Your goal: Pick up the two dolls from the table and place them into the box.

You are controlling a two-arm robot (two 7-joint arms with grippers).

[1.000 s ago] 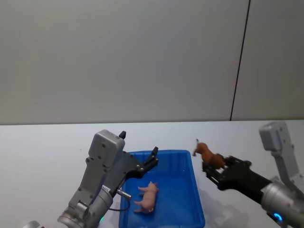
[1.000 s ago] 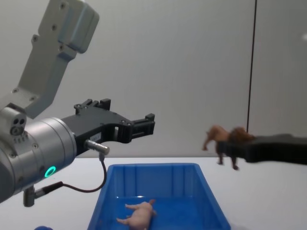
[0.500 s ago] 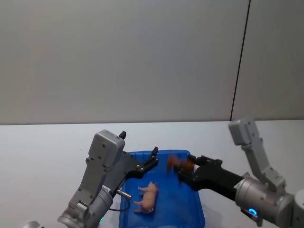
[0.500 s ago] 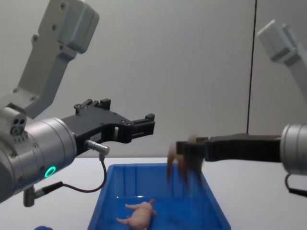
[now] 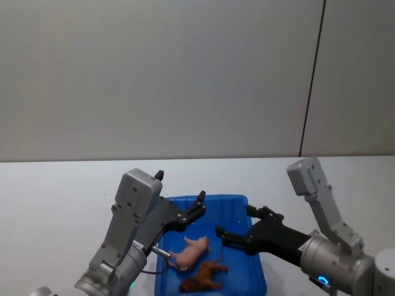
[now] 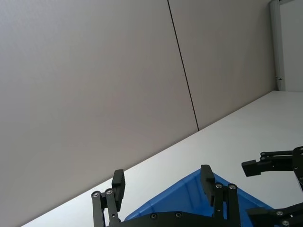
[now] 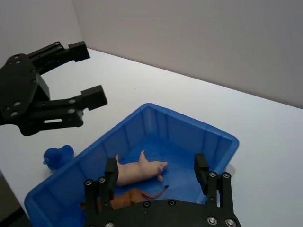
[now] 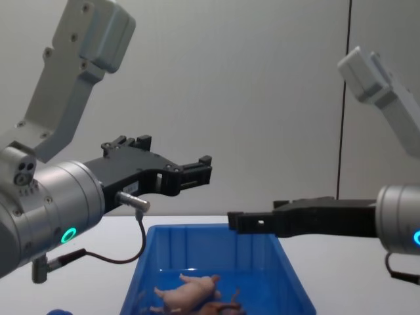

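**Both figurines lie in the blue box; both hands spread and empty**

The flat white tabletop (image 5: 62,197) runs back to a plain grey wall. At the left, the left hand (image 5: 180,186) (image 8: 172,149) (image 6: 162,176) hangs in the air above the left side of the bright blue rectangular plastic box (image 5: 216,198) (image 8: 197,243) (image 7: 156,123). It is well clear of the rim, and its black fingers are spread wide with nothing between them.

The box stands on the near part of the tabletop, between the two arms. On its floor the pale pink plastic pig (image 5: 192,250) (image 8: 187,293) (image 7: 139,170) lies on its side. The brown plastic lion (image 5: 203,279) (image 8: 220,307) (image 7: 128,197) with the darker mane also lies on its side, just beside the pig and closer to the box's near wall. Whether the two touch cannot be told.

At the right, the right hand (image 5: 236,222) (image 8: 257,213) (image 7: 156,163) reaches in level above the right part of the box. It is higher than the rim, and its fingers are parted wide and hold nothing.
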